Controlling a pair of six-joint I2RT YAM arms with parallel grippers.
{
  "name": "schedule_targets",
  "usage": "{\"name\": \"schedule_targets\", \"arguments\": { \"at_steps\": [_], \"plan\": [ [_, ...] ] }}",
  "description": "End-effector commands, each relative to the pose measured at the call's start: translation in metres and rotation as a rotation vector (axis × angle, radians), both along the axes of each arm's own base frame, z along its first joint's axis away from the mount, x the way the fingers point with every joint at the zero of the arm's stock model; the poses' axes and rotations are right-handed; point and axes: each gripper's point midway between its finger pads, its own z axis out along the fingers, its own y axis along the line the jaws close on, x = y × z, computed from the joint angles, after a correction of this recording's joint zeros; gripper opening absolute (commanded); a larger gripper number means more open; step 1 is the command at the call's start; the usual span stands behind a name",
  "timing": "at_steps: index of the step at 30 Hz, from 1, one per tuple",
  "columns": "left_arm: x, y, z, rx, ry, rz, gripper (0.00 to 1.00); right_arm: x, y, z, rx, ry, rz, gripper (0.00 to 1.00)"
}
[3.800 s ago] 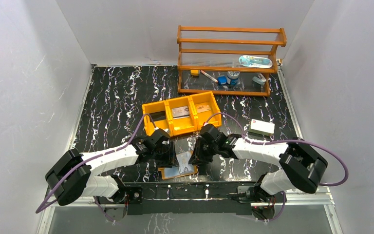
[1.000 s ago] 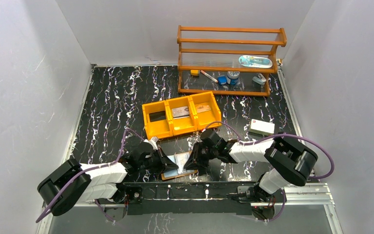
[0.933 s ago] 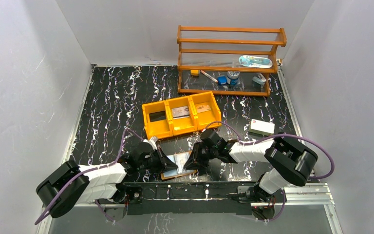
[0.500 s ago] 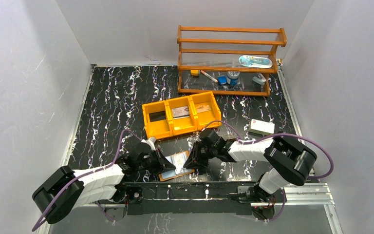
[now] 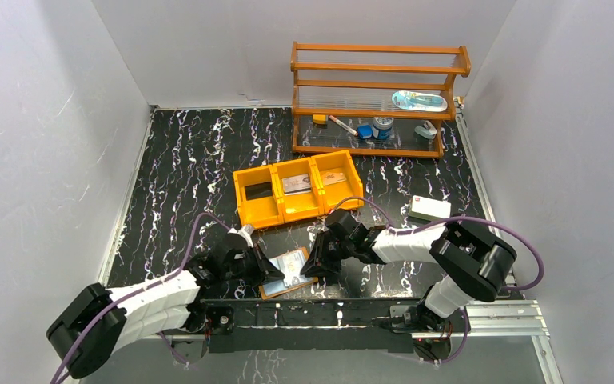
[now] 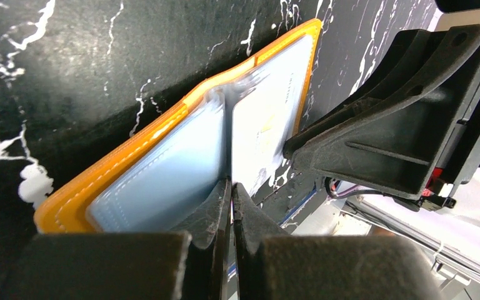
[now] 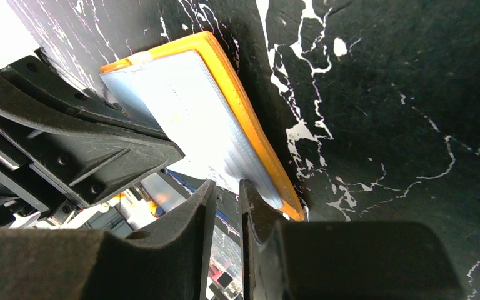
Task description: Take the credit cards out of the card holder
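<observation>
Card (image 6: 259, 134), judged stiff and slick, is pinched edgewise by left fingers (image 6: 209, 215); right fingers (image 7: 187, 219) nearly closed beside holder (image 7: 242, 103), grip unclear.

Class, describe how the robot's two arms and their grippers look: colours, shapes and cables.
The left arm and right arm match: white links between bulky black joints, each trailing a looping purple cable. The left gripper and right gripper are matte black, with two wedge-shaped fingers each.
</observation>
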Motion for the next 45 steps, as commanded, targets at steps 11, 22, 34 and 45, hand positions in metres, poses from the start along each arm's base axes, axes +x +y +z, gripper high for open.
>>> {"name": "schedule_targets", "arguments": {
  "at_steps": [11,22,34,45],
  "plan": [
    [-0.007,0.021,-0.011,0.095,0.018,0.025,0.0,0.002,-0.021,-0.026,-0.14,-0.007,-0.015,0.29],
    [-0.002,0.016,-0.004,0.116,0.003,-0.009,0.0,0.027,0.015,0.041,0.022,-0.177,0.05,0.29],
    [-0.001,0.014,-0.001,0.112,0.002,-0.011,0.0,0.016,0.015,0.003,-0.04,-0.086,0.099,0.3],
    [-0.001,0.006,0.001,0.037,0.011,0.005,0.0,-0.002,0.006,-0.023,-0.093,-0.017,0.114,0.3]
  ]
}}
